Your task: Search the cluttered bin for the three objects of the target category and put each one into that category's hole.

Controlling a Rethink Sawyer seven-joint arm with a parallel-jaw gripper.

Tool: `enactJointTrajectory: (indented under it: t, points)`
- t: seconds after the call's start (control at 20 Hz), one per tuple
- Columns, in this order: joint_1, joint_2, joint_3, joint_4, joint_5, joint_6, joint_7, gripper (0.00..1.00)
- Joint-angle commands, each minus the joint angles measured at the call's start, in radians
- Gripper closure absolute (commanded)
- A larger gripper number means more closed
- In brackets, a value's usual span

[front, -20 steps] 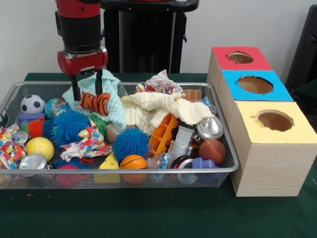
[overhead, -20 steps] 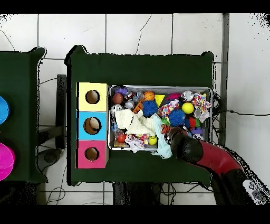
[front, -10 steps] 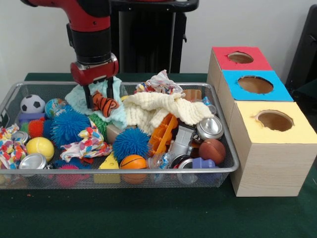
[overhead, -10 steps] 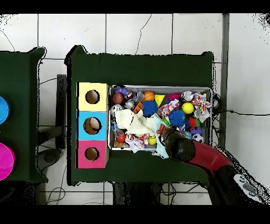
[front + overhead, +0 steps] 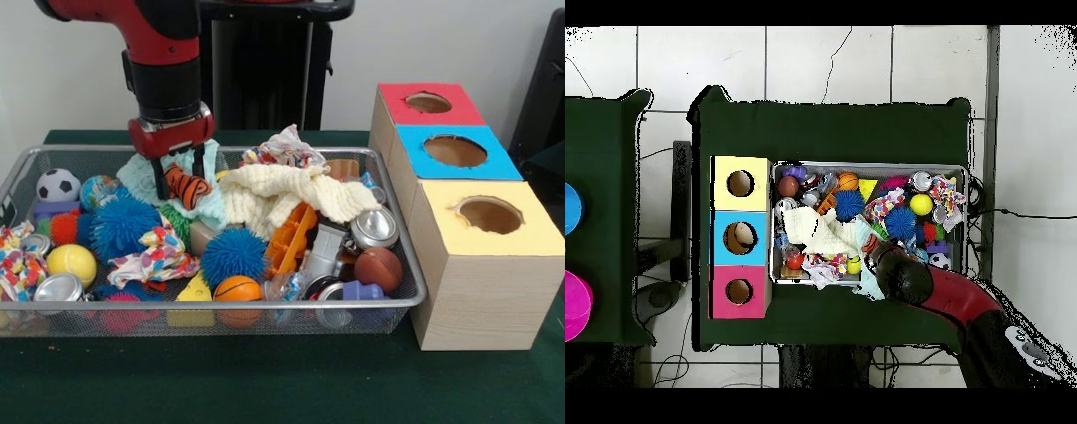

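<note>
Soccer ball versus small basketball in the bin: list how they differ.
The soccer ball is white with black patches; the basketball is orange with dark seams. The soccer ball sits at the bin's far left corner in the front view, atop a purple item; the basketball sits against the near wall, mid-bin. Both are small, round toy sports balls, untouched.

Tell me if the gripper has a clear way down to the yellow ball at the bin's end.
Probably yes. The yellow ball lies uncovered on top of the clutter. But the gripper is open around the orange striped toy, which it must move clear of first.
</note>
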Motion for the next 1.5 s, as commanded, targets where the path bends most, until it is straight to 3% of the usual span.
enactJointTrajectory:
  t: [0.05, 0.55, 0.6, 1.1, 1.5]
  points:
    - [0.004, 0.050, 0.006, -0.095, 0.035, 0.029, 0.207, 0.00]
    - [0.007, 0.046, -0.005, -0.091, 0.028, 0.026, 0.205, 0.00]
    - [0.006, 0.046, -0.005, -0.091, 0.029, 0.028, 0.204, 1.00]
    - [0.001, 0.037, 0.009, -0.101, 0.021, 0.023, 0.187, 1.00]
    - [0.099, -0.008, -0.091, -0.176, 0.102, 0.175, 0.245, 1.00]
